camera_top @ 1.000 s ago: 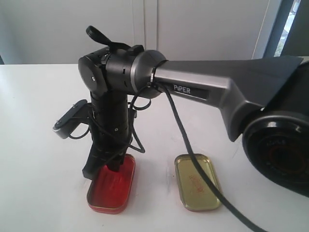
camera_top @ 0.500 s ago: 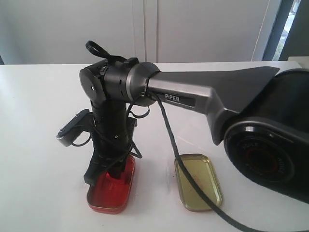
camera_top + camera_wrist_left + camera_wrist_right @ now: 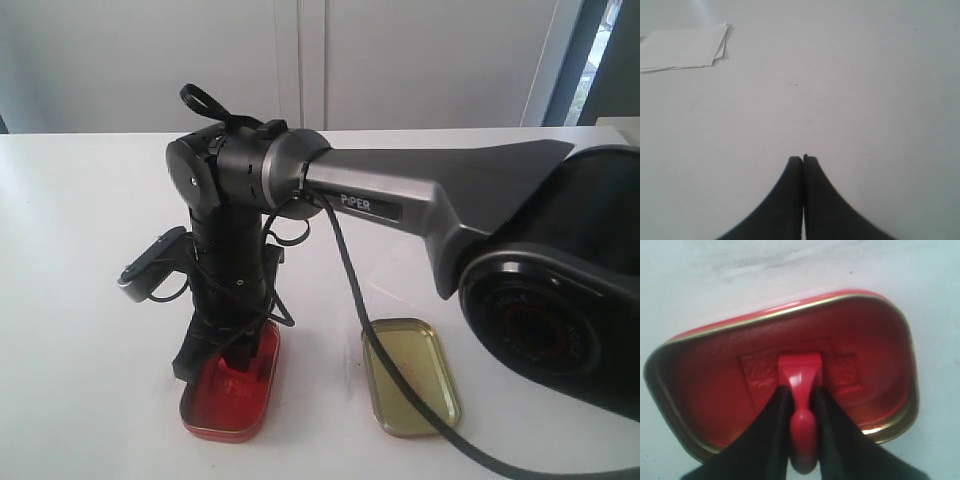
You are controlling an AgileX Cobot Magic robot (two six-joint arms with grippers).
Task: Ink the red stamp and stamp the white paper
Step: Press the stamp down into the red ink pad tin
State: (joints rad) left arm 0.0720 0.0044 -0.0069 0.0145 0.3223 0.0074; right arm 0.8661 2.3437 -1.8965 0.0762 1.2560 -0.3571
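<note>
My right gripper [image 3: 801, 390] is shut on the knob handle of the red stamp [image 3: 800, 380], whose block base rests down on the red pad inside the oblong ink tin [image 3: 890, 340]. Rectangular imprints show in the pad beside the base. In the exterior view the right gripper [image 3: 232, 352] stands nearly upright over the ink tin [image 3: 232, 395], with the red stamp [image 3: 238, 372] at its tips. My left gripper [image 3: 803, 159] is shut with nothing between its fingers, above bare white table. The white paper [image 3: 682, 47] lies as a small stack some way off from it.
A gold oblong tin lid [image 3: 410, 378] lies open side up to the right of the ink tin. The right arm's black cable [image 3: 350, 290] drapes across the lid. The arm's large black joint fills the right of the exterior view.
The right arm lowered over the past second, bringing the stamp down into the ink tin; in the last half second it hardly moved.
</note>
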